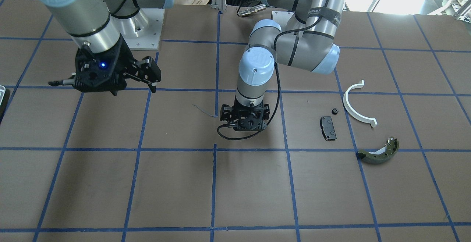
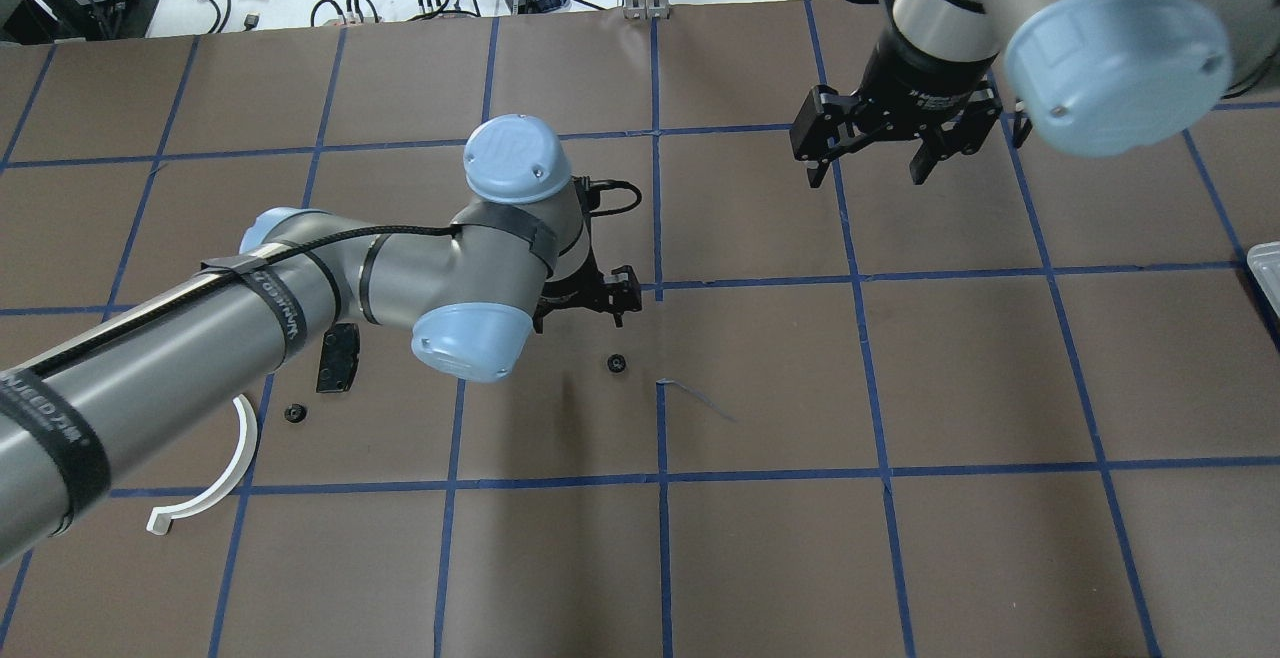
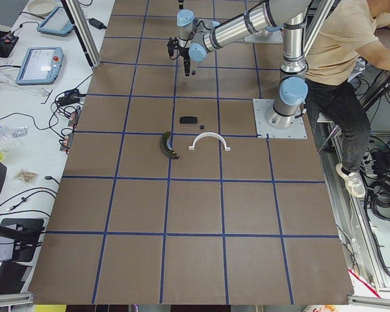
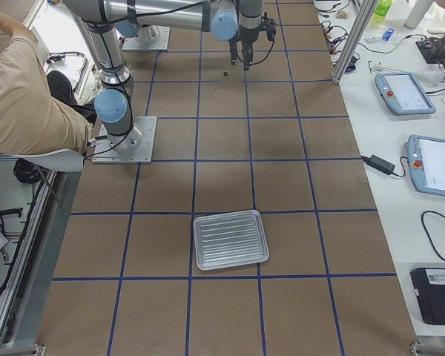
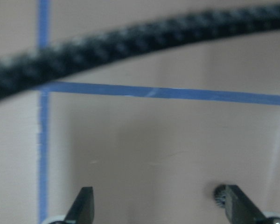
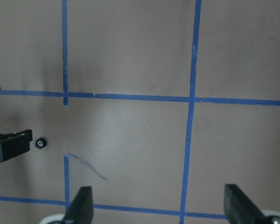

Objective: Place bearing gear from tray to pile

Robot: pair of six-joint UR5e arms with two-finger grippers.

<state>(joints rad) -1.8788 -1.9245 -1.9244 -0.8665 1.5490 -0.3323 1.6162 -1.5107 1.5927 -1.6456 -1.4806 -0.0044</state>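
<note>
a: start at the left of the overhead view. what lies there?

b: the pile. a white half-ring arc (image 1: 346,102), a small black round part (image 2: 294,413) near it, and a black rectangular pad (image 2: 338,358) close to that. the olive-green brake shoe (image 1: 379,153) lies near the arc without touching it. it shows only in the front and side views.

a: next along?

b: the left arm reaches in toward the table's middle. the left gripper (image 5: 157,200) hangs low over the brown table (image 2: 960,368), fingers spread, gripping nothing.

a: and the bearing gear?

b: the bearing gear (image 2: 617,363) lies flat on the table, just beside the left gripper on the robot's side. in the left wrist view it sits next to one fingertip, resting on the surface. it's well apart from the pile, about a grid square nearer the middle. a thin loose blue strand (image 2: 700,398) lies near it, off a tape line.

a: further right?

b: the right gripper (image 2: 868,173) hovers high above the table, jaws wide apart, with nothing held. its wrist view looks down on the gear and the tip of the left gripper.

a: and the tray?

b: the metal tray (image 4: 230,241) is at the far right, only a corner showing in the overhead view. it's well apart from the gear and both grippers.
</note>
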